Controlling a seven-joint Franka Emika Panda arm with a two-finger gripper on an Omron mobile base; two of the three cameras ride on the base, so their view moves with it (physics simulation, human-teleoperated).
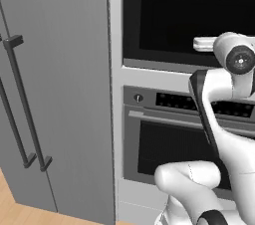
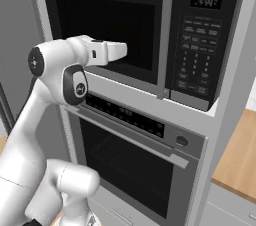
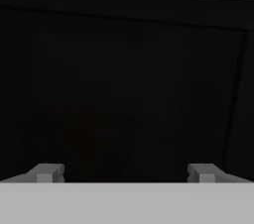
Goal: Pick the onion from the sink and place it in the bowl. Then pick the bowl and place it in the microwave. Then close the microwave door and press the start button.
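In the left base view, a tall grey cabinet (image 1: 55, 94) with long dark handles stands at the far left, and the built-in column of appliances sits to its right. The microwave (image 2: 150, 35) sits at the top of that column with the oven (image 2: 135, 155) directly below it.

The arm reaches up in front of the microwave door (image 2: 107, 30), which appears shut, its dark window flat to the front. The gripper (image 3: 124, 172) faces this dark window closely, and its two fingertips stand wide apart with nothing between them.

The coming move turns on one relation: the keypad (image 2: 196, 55) lies to the right of the hand, past the door's upright grey handle (image 2: 167, 35). The start button presumably sits among those keys, so the hand would need to travel rightward along the front. Which key is start cannot be told.

A small lit display (image 2: 206, 1) above the keypad shows digits too blurred to read. No brand or label can be made out on either appliance. The onion and the bowl are presumably behind the door.
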